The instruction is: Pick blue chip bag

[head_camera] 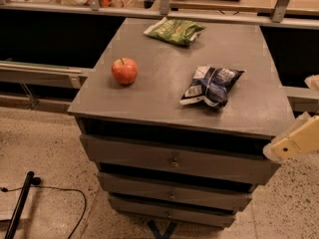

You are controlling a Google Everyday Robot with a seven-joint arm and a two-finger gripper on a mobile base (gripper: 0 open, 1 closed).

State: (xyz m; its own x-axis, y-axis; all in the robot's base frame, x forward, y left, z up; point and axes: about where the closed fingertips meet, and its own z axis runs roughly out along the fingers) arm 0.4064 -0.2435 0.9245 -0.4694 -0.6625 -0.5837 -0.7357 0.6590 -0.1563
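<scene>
The blue chip bag [212, 85] is dark navy foil with white patches. It lies crumpled on the right half of the grey cabinet top [164, 91]. My gripper [294, 142] shows as a cream-coloured part at the right edge of the camera view. It hangs beside the cabinet's front right corner, below and to the right of the bag, apart from it. Nothing is visibly held in it.
A red apple [124, 70] sits on the left half of the top. A green chip bag [174, 31] lies at the back. The cabinet has three drawers [174, 162] in front. A black pole and cable [20, 205] lie on the floor at left. A railing [164, 9] runs behind.
</scene>
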